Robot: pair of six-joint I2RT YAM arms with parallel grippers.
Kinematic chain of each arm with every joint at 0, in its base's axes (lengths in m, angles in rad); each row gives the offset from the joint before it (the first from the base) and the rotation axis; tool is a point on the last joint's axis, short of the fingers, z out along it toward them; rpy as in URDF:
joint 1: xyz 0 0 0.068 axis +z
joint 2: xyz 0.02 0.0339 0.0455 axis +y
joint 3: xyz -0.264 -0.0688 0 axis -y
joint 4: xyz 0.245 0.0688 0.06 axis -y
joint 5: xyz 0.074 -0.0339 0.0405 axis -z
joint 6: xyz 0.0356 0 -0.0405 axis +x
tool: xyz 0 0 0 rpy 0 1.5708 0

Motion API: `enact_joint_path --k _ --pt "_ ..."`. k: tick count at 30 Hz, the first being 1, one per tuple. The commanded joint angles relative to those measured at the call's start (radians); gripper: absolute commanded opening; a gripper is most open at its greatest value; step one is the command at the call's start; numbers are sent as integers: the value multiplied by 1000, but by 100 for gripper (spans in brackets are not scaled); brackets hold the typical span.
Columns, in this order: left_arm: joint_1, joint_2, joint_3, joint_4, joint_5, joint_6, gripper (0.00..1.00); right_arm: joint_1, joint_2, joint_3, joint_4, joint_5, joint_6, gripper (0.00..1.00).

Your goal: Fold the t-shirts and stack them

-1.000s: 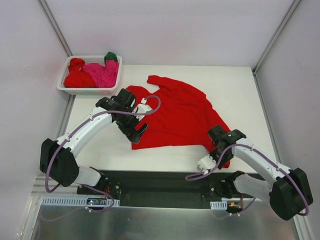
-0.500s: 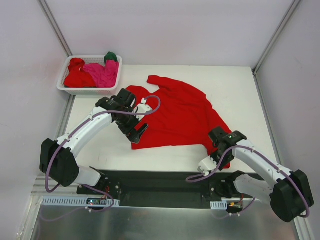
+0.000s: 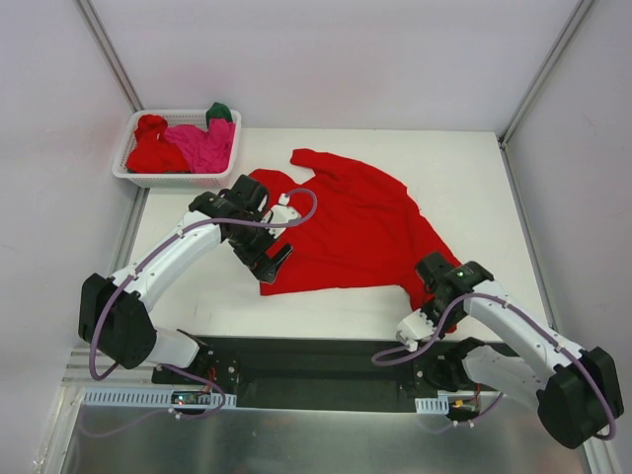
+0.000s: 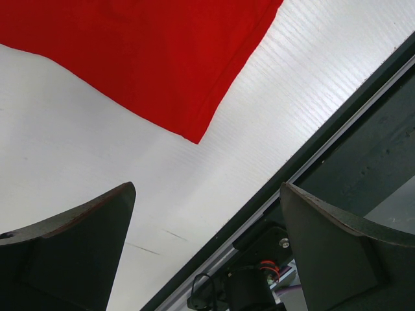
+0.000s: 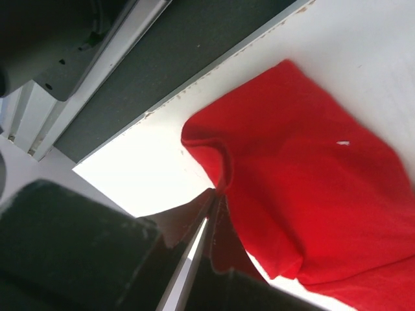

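The top external camera sat high above and behind the arm bases, facing steeply down and forward. It was far enough off to hold the whole tabletop (image 3: 474, 178), with the red t-shirt (image 3: 346, 232) mid-view and the white basket (image 3: 168, 179) beyond the shirt's far-left side. The left wrist camera rode low and close, looking between the fingers of the left hand (image 4: 207, 188) at the shirt's near-left corner and the dark base rail (image 4: 363, 142) nearer than it. The right wrist camera sat closer still, facing past the right hand (image 5: 211, 207) onto the shirt's near-right corner. All three views shared the shirt's near edge, the tabletop beside it and the rail.
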Motion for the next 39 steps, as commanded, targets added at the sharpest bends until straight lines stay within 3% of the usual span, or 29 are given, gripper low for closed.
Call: enact_joint_path --k 1,18,39 --pt "-1 -25 2 -9 14 10 95 -13 -59 -1 -117 37 -613 4" --pt "-1 25 -9 -9 2 22 95 -15 -245 -76 -167 19 -461 4" --pt "-5 225 -21 8 -127 76 94 -15 -238 -55 -123 80 -227 3"
